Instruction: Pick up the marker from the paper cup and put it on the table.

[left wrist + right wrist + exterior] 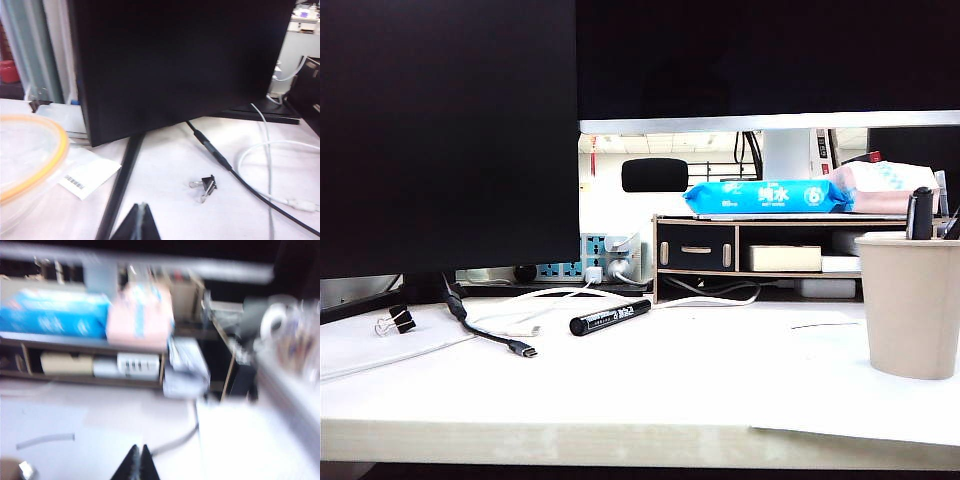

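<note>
Marker (pixel 609 317) on table (pixel 720 390) — left of cup (pixel 911 305).

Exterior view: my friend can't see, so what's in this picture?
A black marker lies on the white table, left of a tan paper cup with dark pens in it. Behind are a dark monitor and a small shelf. No gripper shows.

Left gripper (pixel 138 225) at six o'clock, fingertips pressed together, over the table (pixel 165 165); binder clip (pixel 204 185) toward four o'clock; monitor (pixel 180 60) at twelve.
</note>
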